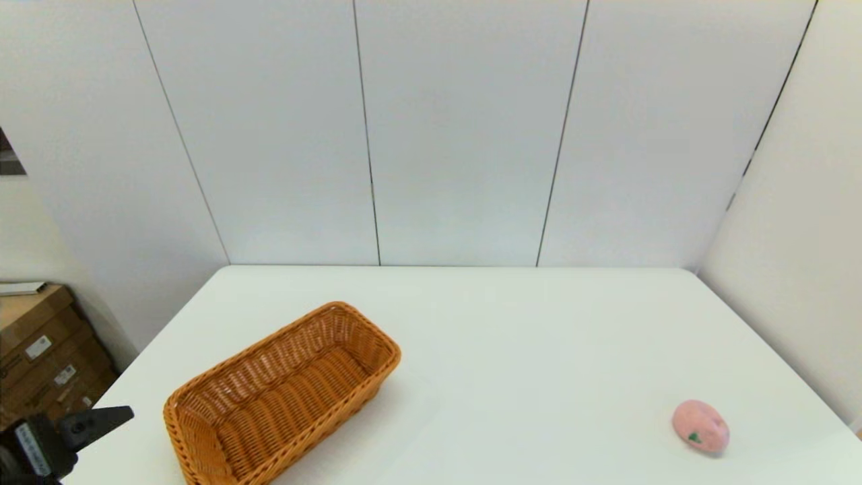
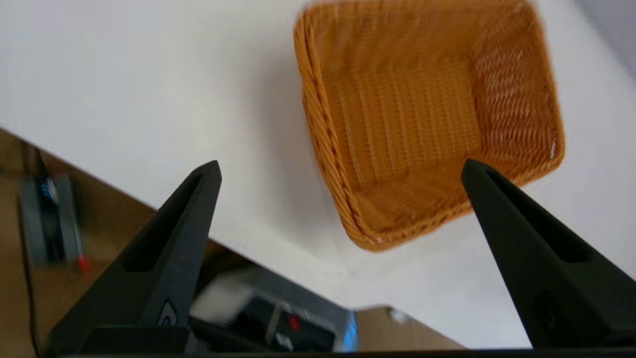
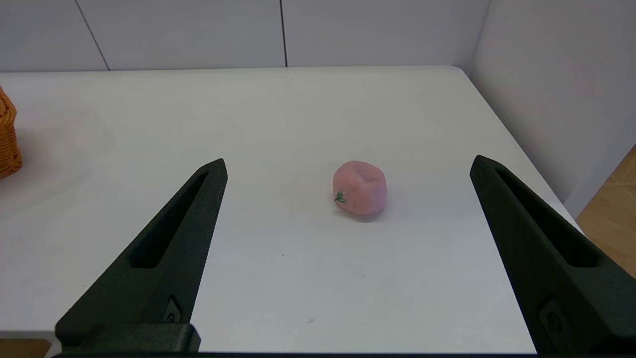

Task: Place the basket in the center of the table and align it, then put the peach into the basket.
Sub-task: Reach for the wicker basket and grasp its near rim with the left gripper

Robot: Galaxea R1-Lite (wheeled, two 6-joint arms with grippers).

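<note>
Nothing done yet: basket [image 1: 283, 397] sits skewed left of table [image 1: 512, 323] center, peach [image 1: 700, 427] far right of it, my left gripper [image 2: 340, 171] and right gripper [image 3: 348, 166] both wide, empty.

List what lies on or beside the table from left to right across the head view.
Cardboard boxes off the table's left side → left gripper, open, at the near left corner → the basket, empty and skewed on the table → the peach near the right edge.
</note>
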